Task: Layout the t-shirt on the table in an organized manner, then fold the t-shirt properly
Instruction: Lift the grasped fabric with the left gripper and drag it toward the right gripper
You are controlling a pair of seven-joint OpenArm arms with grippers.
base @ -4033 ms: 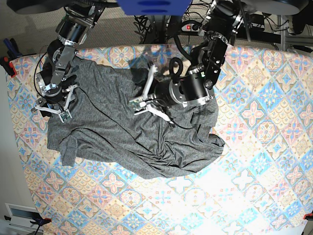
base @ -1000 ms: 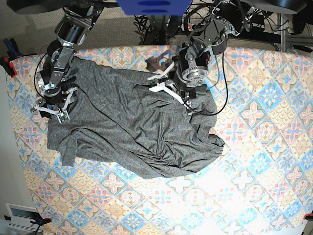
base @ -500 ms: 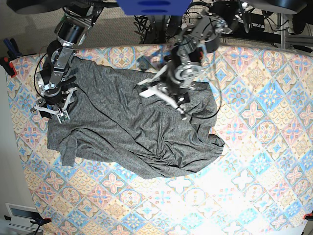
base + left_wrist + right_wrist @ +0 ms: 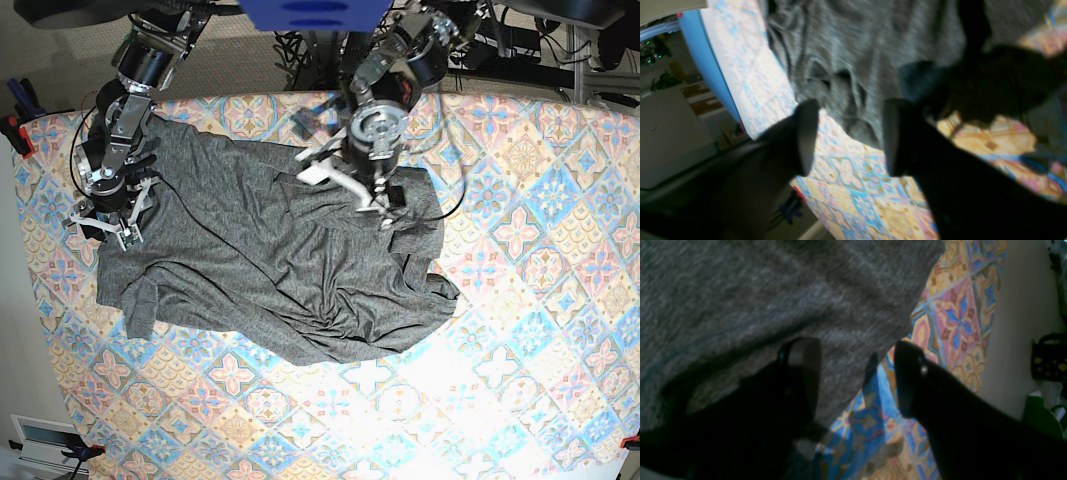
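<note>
Two stages make up this job, and judging by how things lie, the first is only partly done: the t-shirt (image 4: 270, 260) sits on the surface (image 4: 520, 300) toward its far-left part in the base view, spread roughly but far from tidy. Its left portion lies fairly smooth, while the right and near edges are rumpled into ridges and bunched folds, and one sleeve at the near left corner is doubled over. No fold has been made yet, so flattening the hem and sleeves, and then all of the folding, remain. The left gripper (image 4: 845, 136) hangs above the garment's far edge with its jaws spread apart; the wrist view shows only patterned cloth and the wrinkled grey edge in the gap between them, nothing pinched. Its tips are clear of the fabric, though that picture is blurred. The right gripper (image 4: 857, 376) is likewise spread wide at the shirt's left edge, one finger (image 4: 803, 363) over the grey jersey and the other over bare patterned cloth, straddling the hem without clamping it. Neither one holds anything.
</note>
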